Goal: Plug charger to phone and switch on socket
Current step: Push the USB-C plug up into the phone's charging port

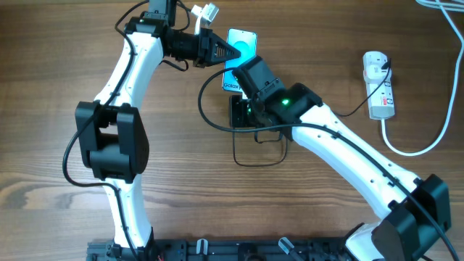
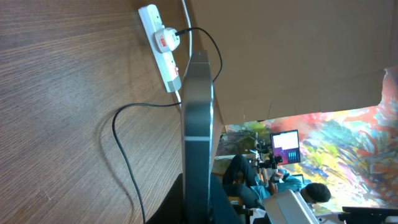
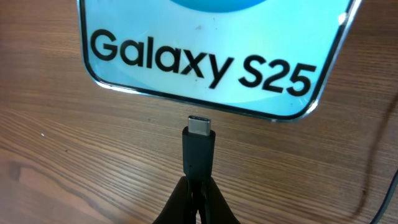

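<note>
A wood-grain table, with a colourful painted wall and lit monitor beyond.

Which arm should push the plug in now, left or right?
Right. The right tool grips the charger, with its plug tip lined up just short of the phone at its bottom edge. The left tool is occupied holding the phone.

Robotics lab, white-and-black left arm and right arm working over a wood-grain tabletop, beyond its edge a seated person near a lit monitor, colourful painted wall behind.
</note>
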